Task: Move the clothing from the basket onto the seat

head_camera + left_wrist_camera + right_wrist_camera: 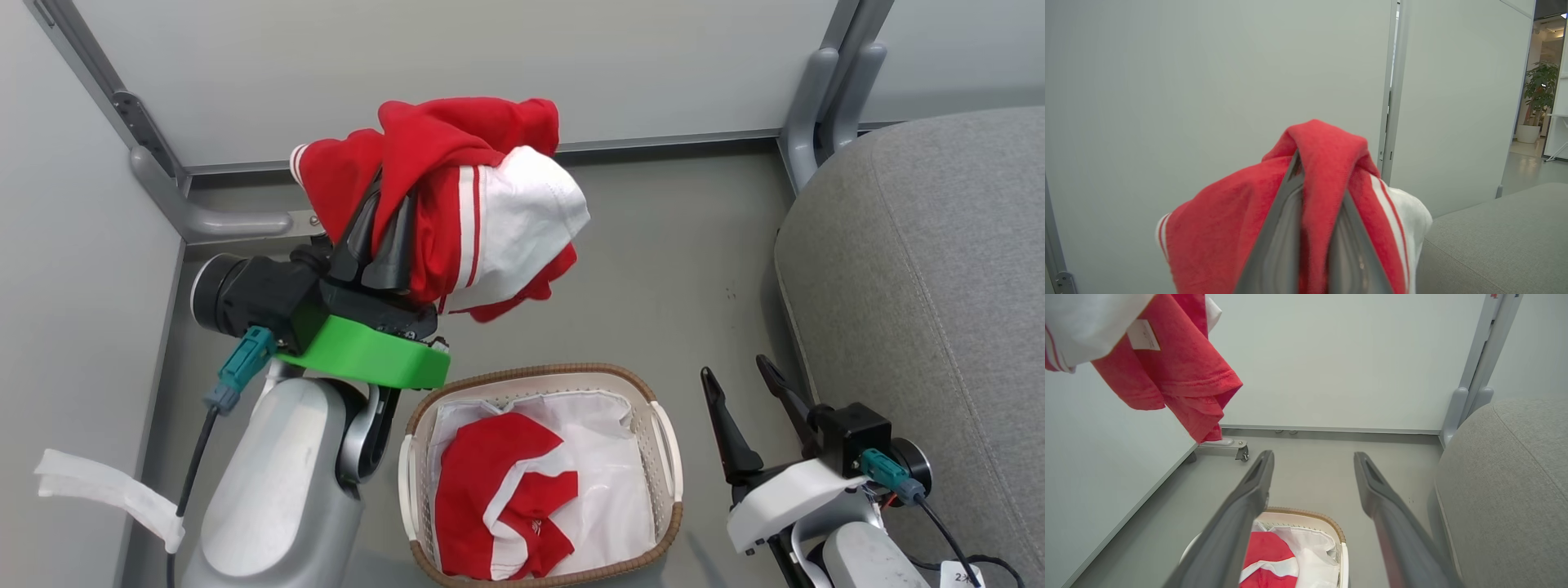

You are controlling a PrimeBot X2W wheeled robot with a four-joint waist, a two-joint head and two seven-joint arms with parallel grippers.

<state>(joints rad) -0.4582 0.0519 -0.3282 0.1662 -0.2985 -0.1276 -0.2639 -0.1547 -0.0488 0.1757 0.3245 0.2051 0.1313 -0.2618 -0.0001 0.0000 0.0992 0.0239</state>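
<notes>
My left gripper (384, 216) is raised high above the floor, shut on a red garment with white panels and stripes (457, 204) that drapes over its fingers (1278, 237). The same garment (1327, 171) bunches over the fingertips in the left wrist view, and its hem (1180, 379) hangs at the top left of the right wrist view. A second red and white garment (502, 498) lies in the oval basket (665, 457) on the white liner (612, 482). My right gripper (743, 376) stands open and empty between the basket and the grey seat (939, 286).
Pale partition walls close in the back and left, with grey metal feet (220, 220) and a post (824, 90) on the floor. A white strip (106, 490) hangs at the lower left. Grey floor (678, 269) lies between basket, wall and seat.
</notes>
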